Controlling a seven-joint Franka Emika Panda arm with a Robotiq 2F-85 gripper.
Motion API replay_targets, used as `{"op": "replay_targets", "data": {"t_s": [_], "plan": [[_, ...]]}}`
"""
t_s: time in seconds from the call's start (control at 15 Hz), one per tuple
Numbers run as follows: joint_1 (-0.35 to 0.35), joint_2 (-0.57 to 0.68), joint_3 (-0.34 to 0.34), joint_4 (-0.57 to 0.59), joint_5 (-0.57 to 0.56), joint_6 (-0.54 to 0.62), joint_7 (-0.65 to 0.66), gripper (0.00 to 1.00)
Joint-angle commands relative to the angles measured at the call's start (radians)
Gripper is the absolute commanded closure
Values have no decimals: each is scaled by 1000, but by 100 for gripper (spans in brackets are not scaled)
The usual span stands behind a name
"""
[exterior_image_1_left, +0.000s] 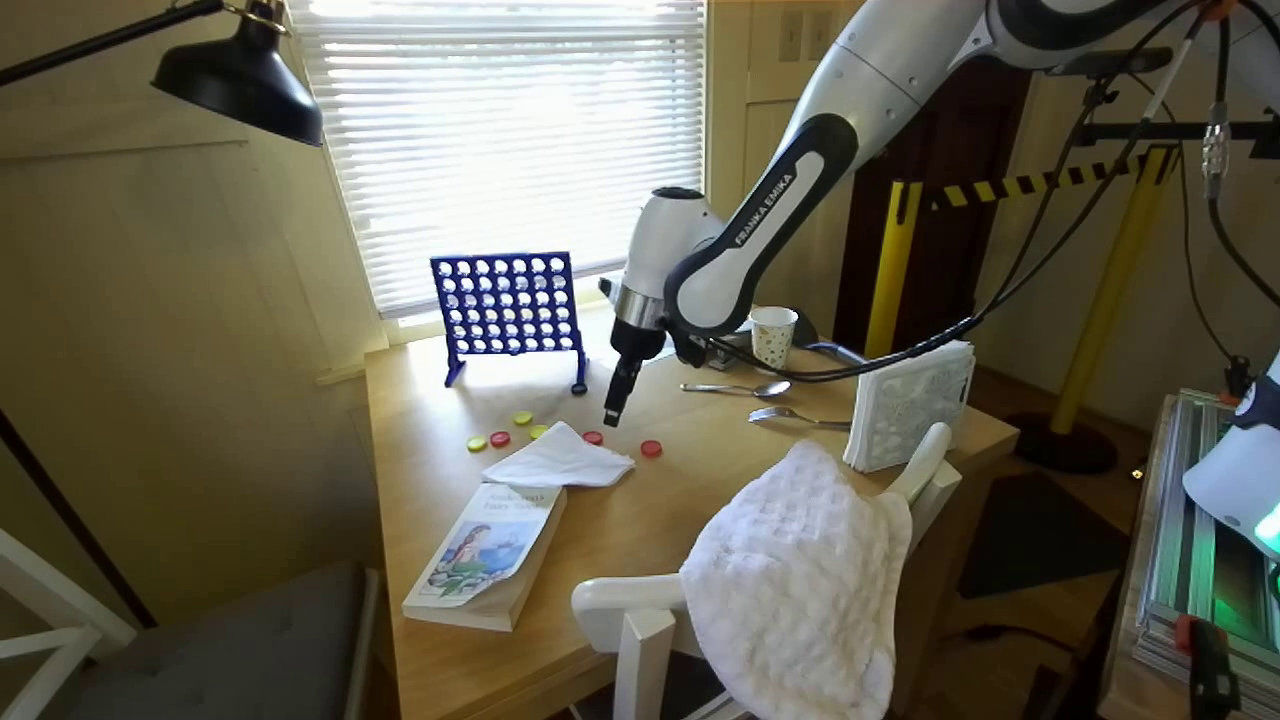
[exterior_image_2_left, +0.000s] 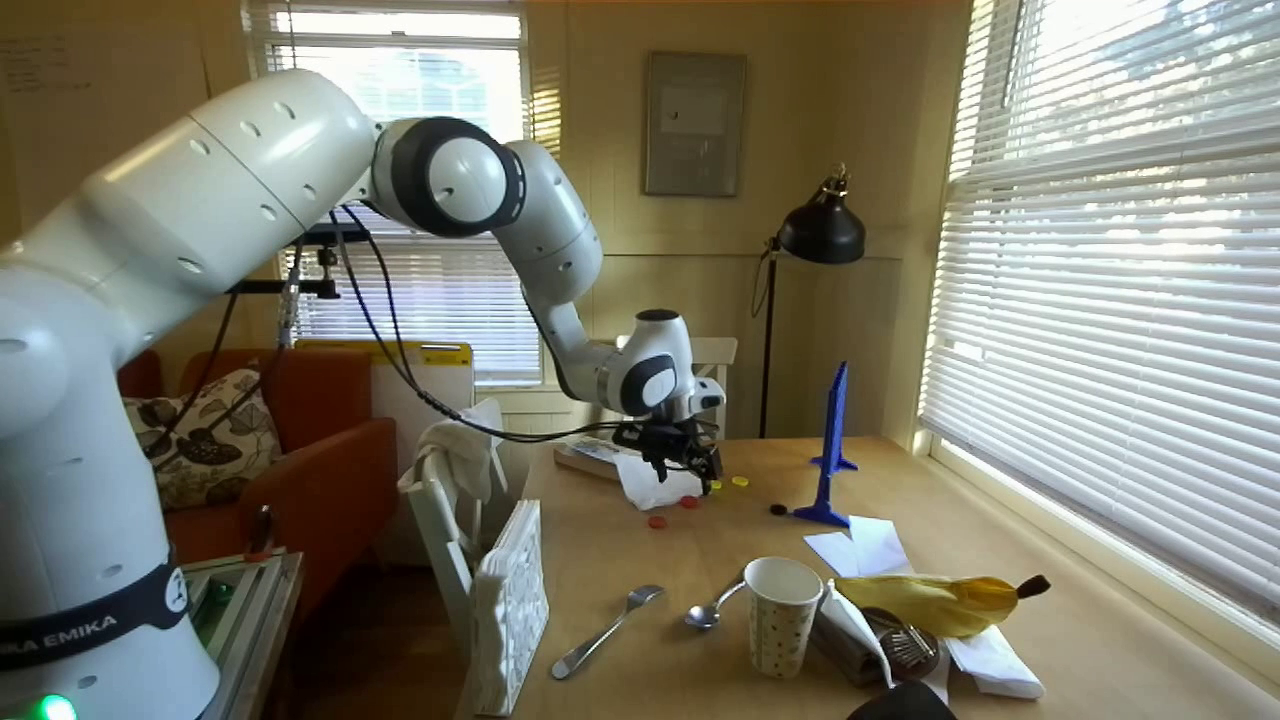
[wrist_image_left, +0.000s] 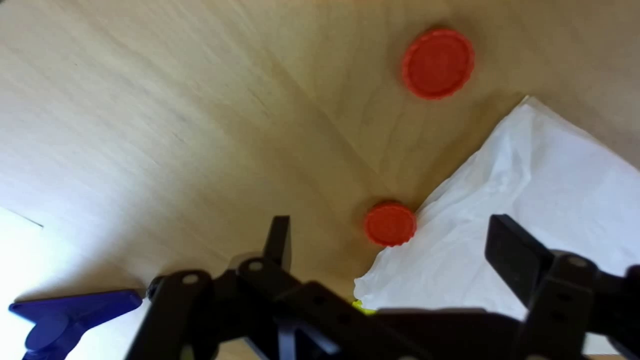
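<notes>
My gripper (wrist_image_left: 392, 235) is open and empty above the table, fingers pointing down; it also shows in both exterior views (exterior_image_1_left: 612, 412) (exterior_image_2_left: 690, 478). Between the fingertips in the wrist view lies a red disc (wrist_image_left: 390, 223), touching the edge of a white napkin (wrist_image_left: 560, 175). Another red disc (wrist_image_left: 438, 63) lies farther off on bare wood. A yellow disc (wrist_image_left: 362, 307) is mostly hidden by the napkin and gripper. More red (exterior_image_1_left: 500, 438) and yellow discs (exterior_image_1_left: 477, 444) lie beyond the napkin. A blue upright grid (exterior_image_1_left: 510, 302) stands near the window; its foot (wrist_image_left: 75, 312) shows in the wrist view.
A paperback book (exterior_image_1_left: 485, 555) lies beside the napkin. A spoon (exterior_image_1_left: 735, 389), fork (exterior_image_1_left: 800, 416), patterned cup (exterior_image_2_left: 783, 615) and white upright stack (exterior_image_1_left: 910, 405) are on the table. A yellow banana-like object (exterior_image_2_left: 940, 603) lies on papers. A chair with white cloth (exterior_image_1_left: 800, 580) stands at the edge.
</notes>
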Motion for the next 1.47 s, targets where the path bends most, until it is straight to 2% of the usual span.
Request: {"op": "replay_targets", "data": {"t_s": [0.0,0.13,0.4,0.67,1.33,1.4], "plan": [[-8,15,11,27,12,-22,-21,0],[6,34,-9,63,12,-46,-1,0],[-8,87,2,149,19,-102,-21,0],[1,158,7,268,18,-169,-32,5],[64,268,-4,461,13,-312,-19,10],[65,275,-5,473,14,-319,-19,13]]}}
